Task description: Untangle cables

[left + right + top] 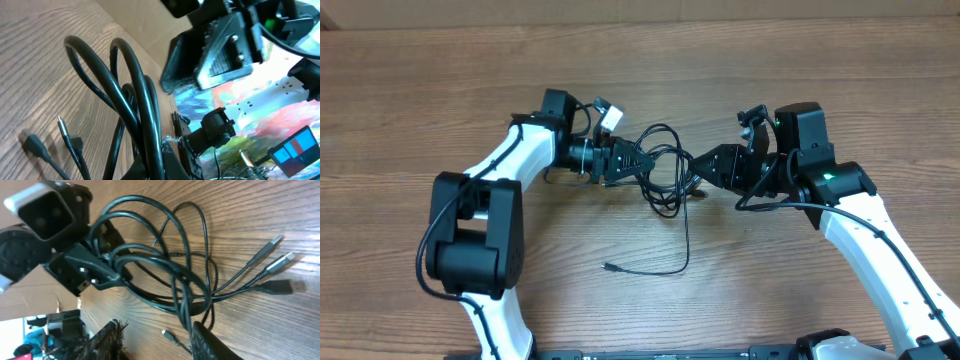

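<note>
- The cables [665, 185] hang as one knotted cluster of loops above the middle of the table [820, 80], between the two grippers. One loose strand trails toward 6 o'clock and curls round to a small plug [610, 267] at about 7 o'clock.
- The left gripper [625, 160], at the knot's 9 o'clock, is clamped on several strands at once (the right wrist view shows them pinched together in its jaws).
- The right gripper [156, 340], at the knot's 3 o'clock, has its jaws parted and grips nothing. A loop passes just beside one finger.
- Three plug ends [282, 260], two of them silver-tipped, fan out in the air above the wood.
- Risk: with several strands pinched together on the left, a pull toward 3 o'clock would likely cinch the crossings tighter rather than free them.
- Risk: if the right jaws close where they are, they may catch two overlapping loops instead of one.
- Risk: a plug end dragged through the cluster could snag on a loop and pull the whole bundle along.
</note>
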`<control>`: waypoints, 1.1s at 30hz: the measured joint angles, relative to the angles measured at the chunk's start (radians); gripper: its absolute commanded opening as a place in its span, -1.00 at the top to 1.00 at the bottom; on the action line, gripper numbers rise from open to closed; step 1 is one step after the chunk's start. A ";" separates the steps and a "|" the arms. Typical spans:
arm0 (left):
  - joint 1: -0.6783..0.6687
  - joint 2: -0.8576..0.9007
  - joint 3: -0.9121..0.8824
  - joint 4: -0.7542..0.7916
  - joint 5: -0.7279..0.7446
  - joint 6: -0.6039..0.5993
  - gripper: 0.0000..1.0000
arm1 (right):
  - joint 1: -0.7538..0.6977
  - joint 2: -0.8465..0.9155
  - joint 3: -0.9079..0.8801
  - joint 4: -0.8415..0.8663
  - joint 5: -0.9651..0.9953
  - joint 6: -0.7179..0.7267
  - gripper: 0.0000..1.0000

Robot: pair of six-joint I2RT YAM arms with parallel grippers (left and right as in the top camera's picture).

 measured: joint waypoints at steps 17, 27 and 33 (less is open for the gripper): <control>0.012 -0.127 0.000 0.031 0.013 0.040 0.91 | -0.003 0.000 0.000 0.181 -0.141 0.099 0.03; 0.011 -0.127 0.000 0.031 -0.081 0.090 0.92 | -0.046 0.000 0.000 0.171 -0.185 0.276 0.04; 0.011 -0.127 0.000 0.031 -0.121 0.096 0.92 | -0.046 0.000 0.000 0.083 -0.183 0.307 0.09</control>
